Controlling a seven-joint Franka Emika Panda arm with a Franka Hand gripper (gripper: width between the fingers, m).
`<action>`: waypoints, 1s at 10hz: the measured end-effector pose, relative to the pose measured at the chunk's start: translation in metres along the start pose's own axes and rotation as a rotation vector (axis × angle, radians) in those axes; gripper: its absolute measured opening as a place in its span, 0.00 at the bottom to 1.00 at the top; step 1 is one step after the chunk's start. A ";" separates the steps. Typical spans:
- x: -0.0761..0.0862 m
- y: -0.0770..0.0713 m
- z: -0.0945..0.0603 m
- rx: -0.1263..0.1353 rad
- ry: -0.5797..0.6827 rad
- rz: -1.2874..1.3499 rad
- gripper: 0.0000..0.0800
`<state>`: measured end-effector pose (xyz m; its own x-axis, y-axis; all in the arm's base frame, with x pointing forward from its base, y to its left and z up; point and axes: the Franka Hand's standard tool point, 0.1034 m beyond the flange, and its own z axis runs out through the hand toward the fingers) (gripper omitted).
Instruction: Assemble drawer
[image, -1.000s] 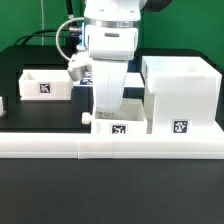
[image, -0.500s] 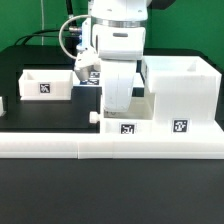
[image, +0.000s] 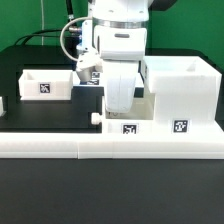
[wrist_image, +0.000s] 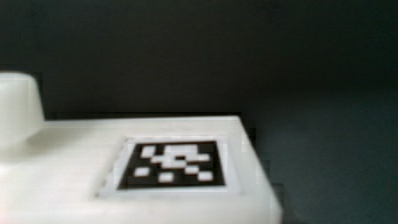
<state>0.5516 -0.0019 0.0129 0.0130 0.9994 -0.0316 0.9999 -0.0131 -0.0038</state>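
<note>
A small white knobbed tray (image: 112, 125) with a square tag stands just behind the front border wall, its knob (image: 96, 118) pointing to the exterior view's left. My gripper (image: 121, 108) reaches down into it and seems shut on its wall; the fingertips are hidden. The tray's right end touches or nearly touches the large boxy housing (image: 185, 88). A second small tray (image: 45, 86) stands at the back left. The wrist view shows the held tray's tagged face (wrist_image: 178, 165) and knob (wrist_image: 15, 105) very close; no fingers show there.
The long low white border wall (image: 100, 148) runs along the front of the black table. A white piece (image: 2, 105) is cut off at the exterior view's left edge. Cables hang behind the arm.
My gripper and the small tray have slid together toward the exterior view's right, closer to the housing. Most of the shift came in the first half second.
</note>
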 end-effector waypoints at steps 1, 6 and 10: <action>-0.001 0.000 0.000 0.000 0.000 0.001 0.05; 0.006 0.001 0.001 -0.007 0.002 -0.008 0.05; 0.008 0.001 0.001 -0.005 0.000 -0.033 0.05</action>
<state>0.5531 0.0061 0.0113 -0.0200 0.9993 -0.0317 0.9998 0.0200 0.0001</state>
